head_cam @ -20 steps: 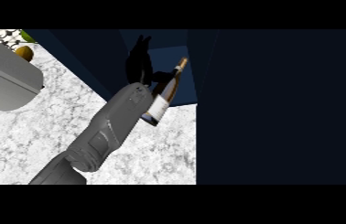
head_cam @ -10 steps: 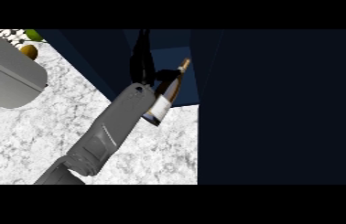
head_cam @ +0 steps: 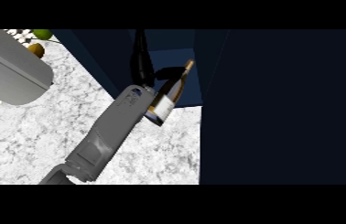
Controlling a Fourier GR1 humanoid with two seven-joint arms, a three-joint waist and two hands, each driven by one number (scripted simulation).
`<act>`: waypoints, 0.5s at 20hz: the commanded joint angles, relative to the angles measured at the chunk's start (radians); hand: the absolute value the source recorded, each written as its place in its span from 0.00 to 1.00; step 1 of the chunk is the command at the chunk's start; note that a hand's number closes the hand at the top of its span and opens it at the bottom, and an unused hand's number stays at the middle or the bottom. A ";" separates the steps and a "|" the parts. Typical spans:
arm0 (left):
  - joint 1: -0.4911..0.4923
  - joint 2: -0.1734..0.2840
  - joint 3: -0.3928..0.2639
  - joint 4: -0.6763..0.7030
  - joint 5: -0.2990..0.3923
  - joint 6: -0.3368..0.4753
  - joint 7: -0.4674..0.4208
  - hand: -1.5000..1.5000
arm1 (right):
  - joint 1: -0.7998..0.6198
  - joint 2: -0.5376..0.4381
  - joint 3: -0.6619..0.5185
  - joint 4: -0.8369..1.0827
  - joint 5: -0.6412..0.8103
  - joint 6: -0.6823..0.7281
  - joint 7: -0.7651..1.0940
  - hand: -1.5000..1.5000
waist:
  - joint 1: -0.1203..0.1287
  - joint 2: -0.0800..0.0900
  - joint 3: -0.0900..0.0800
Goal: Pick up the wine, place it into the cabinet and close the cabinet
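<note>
The wine bottle (head_cam: 170,91) is dark with a gold neck and a white label. It leans with its neck inside the blue opening of the cabinet (head_cam: 177,57) and its base over the counter's edge. My right hand (head_cam: 142,65) is opening at the bottle's left side, fingers stretching up into the cabinet's shadow and the thumb across the bottle's shoulder. The grey forearm comes up from the lower left. No left hand shows.
A wide dark cabinet door (head_cam: 270,104) fills the right side. The white marble counter (head_cam: 61,127) lies at the left. A large grey rounded object (head_cam: 24,77) sits at the far left, with green and yellow fruit (head_cam: 39,40) behind it.
The forearm has hardly moved. The hand reaches deeper into the cabinet, and the bottle's neck has stayed where it was.
</note>
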 commanded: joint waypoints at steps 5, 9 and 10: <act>0.077 -0.001 0.051 -0.139 0.179 -0.067 -0.180 0.00 | 0.057 -0.005 0.003 -0.173 -0.037 -0.066 0.075 0.00 | 0.029 -0.009 0.000; 0.069 -0.001 -0.046 -0.211 0.243 -0.063 -0.137 0.00 | 0.042 0.001 0.014 -0.155 -0.019 -0.076 0.070 0.00 | 0.049 -0.017 0.002; 0.147 -0.001 -0.080 -0.268 0.249 -0.083 -0.150 0.00 | 0.055 0.000 0.018 -0.169 -0.014 -0.086 0.082 0.00 | 0.061 -0.020 0.002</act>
